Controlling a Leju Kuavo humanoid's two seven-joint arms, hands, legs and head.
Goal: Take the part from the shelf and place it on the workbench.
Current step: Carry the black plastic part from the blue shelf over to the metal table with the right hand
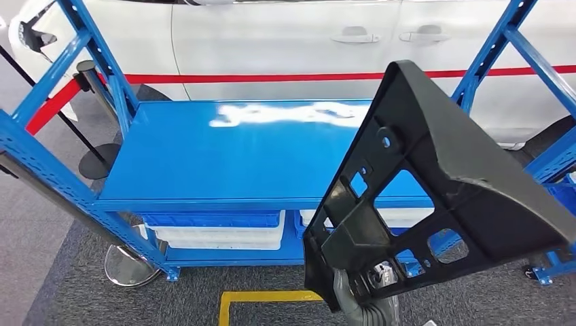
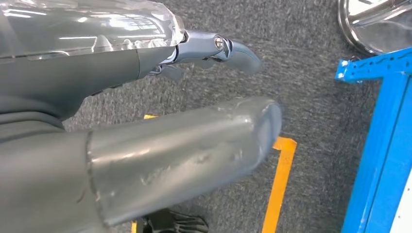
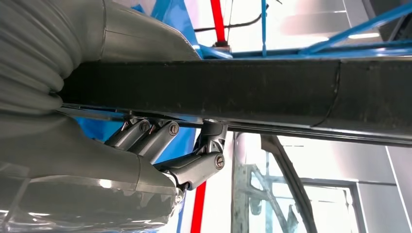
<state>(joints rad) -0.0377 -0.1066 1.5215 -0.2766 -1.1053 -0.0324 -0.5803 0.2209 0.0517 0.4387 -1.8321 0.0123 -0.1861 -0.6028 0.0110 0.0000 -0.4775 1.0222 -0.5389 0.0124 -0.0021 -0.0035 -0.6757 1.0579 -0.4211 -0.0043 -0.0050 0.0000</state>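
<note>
The part [image 1: 441,183] is a large black plastic panel with cut-outs, held upright and tilted at the right of the head view, in front of the blue rack's flat surface [image 1: 231,156]. My right hand [image 1: 367,299] grips its lower edge from below. In the right wrist view the part's dark edge [image 3: 243,92] runs across the picture, with my fingers [image 3: 160,138] curled under it and the thumb over it. My left hand [image 2: 145,160] hangs over the grey carpet with its fingers [image 2: 233,51] apart and nothing in it.
White bins [image 1: 217,231] sit on the rack's lower level. Blue uprights [image 1: 102,61] stand at the rack's sides. A white car [image 1: 285,41] is parked behind it. Chrome stanchion bases [image 1: 129,265] with a red belt stand at the left. Yellow floor tape [image 1: 265,299] marks the carpet.
</note>
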